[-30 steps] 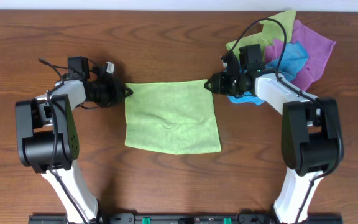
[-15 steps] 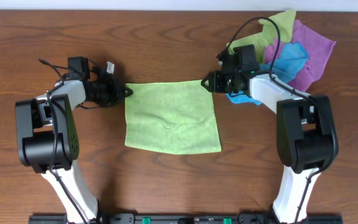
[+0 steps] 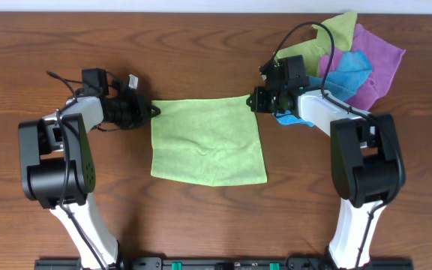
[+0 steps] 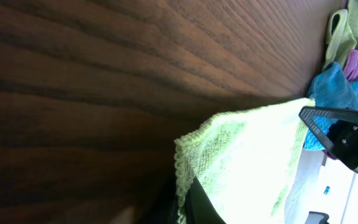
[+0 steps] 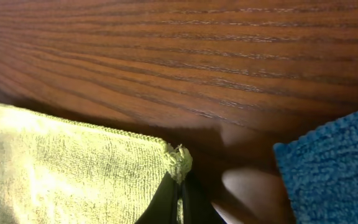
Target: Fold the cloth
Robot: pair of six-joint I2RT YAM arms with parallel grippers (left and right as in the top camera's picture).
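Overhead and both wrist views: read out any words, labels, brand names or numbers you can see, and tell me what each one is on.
No readable text in any view.
Green cloth, pile of cloths and table: no print on them.
Left arm and right arm: any markings are too small to read.

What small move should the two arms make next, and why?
Probably lift both far corners of the green cloth slightly together, ready to carry them toward the near edge. The left jaws and right jaws each appear closed on a far corner in the wrist views, while the cloth lies flat and unfolded on the table.
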